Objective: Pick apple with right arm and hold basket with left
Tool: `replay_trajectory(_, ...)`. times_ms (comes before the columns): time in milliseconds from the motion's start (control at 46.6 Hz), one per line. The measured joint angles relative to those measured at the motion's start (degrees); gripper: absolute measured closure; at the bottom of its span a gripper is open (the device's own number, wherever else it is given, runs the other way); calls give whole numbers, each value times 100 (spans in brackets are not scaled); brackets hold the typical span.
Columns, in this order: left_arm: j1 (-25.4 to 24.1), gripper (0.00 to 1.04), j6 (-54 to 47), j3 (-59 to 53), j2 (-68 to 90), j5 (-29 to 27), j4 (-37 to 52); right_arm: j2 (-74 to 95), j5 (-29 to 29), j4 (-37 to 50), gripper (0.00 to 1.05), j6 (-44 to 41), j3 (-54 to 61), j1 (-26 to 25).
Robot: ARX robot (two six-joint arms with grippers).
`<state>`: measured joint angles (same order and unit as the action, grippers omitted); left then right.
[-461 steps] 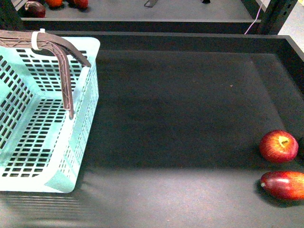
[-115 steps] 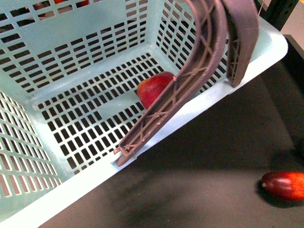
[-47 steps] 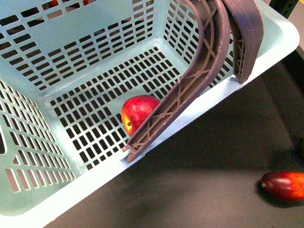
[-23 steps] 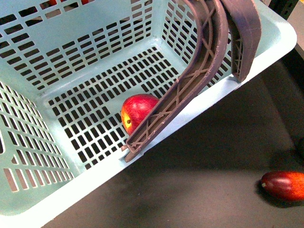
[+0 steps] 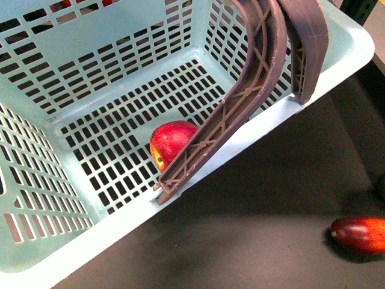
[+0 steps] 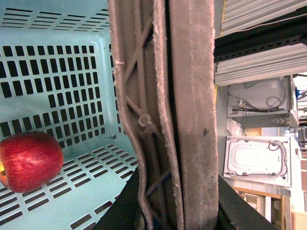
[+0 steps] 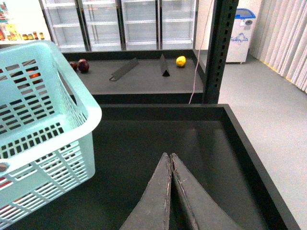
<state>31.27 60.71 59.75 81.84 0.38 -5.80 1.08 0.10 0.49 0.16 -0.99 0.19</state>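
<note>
Hanging tilted from handles [image 6: 189, 96] pinched by left fingers [image 6: 120, 211], basket [image 5: 78, 51] may spill apple [image 5: 171, 139] if grip slips; right fingers [image 7: 158, 196] pressed together, empty.

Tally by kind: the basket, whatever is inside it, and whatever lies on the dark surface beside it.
basket: 1
apple: 1
oval dark-red fruit: 1
Total: 3

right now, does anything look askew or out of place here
Yes: the basket is tilted, its rim running diagonally across the front view. The apple rests against its low wall behind the handle. An oval dark-red fruit lies alone outside on the dark surface.
</note>
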Motion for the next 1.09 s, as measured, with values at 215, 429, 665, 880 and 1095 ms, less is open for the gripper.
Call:
replay_trajectory(215, 2, 86, 7, 0, 0, 7, 0, -66, 2, -39, 97, 0, 0, 0)
replay_trajectory(429, 0, 86, 4, 0, -2, 0, 0, -72, 2, -39, 60, 0, 0, 0)
replay_trajectory(665, 70, 86, 1290, 157, 37, -1738, -247, -74, 2, -42, 15, 0, 0, 0)
replay_trajectory(880, -717, 86, 1770, 476, 221, -1904, -219, -76, 2, -42, 9, 0, 0, 0)
replay_trajectory(1095, -1451, 86, 2337, 483, 671, -1681, -166, -76, 4, -42, 9, 0, 0, 0)
